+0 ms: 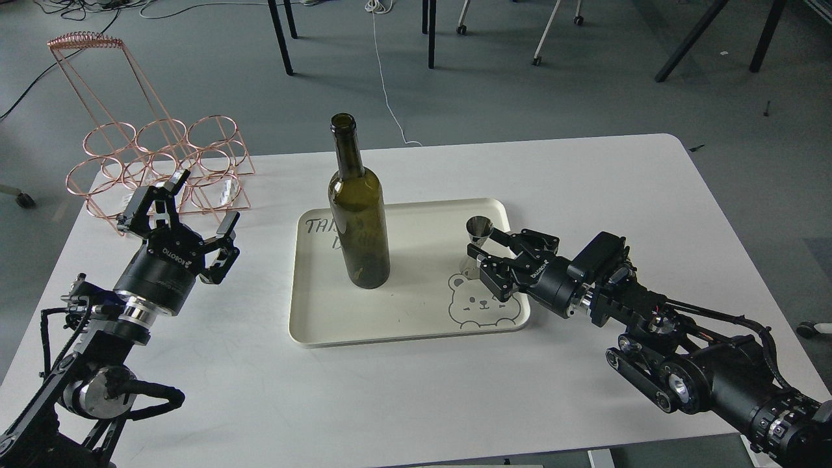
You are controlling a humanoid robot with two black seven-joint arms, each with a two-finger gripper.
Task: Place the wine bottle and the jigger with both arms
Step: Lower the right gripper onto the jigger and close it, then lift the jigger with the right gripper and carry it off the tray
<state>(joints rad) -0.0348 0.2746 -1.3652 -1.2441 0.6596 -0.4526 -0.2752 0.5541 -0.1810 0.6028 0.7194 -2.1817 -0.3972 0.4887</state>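
Note:
The wine bottle (pixel 357 221), dark olive-green and uncorked, stands upright on the left half of a cream tray (pixel 403 335). The silver jigger (pixel 480 229) stands upright on the tray's right side, just above a bear drawing. My right gripper (pixel 489 255) is partly closed, low over the tray's right edge, with its fingers (pixel 502 238) reaching beside the jigger's waist and base and hiding part of the base. My left gripper (pixel 192 209) is open and empty, raised over the table well left of the tray and bottle.
A copper wire bottle rack (pixel 159 162) stands at the table's back left corner, just behind my left gripper. The white table (pixel 585 175) ends close behind the rack. Chair and table legs stand on the floor beyond.

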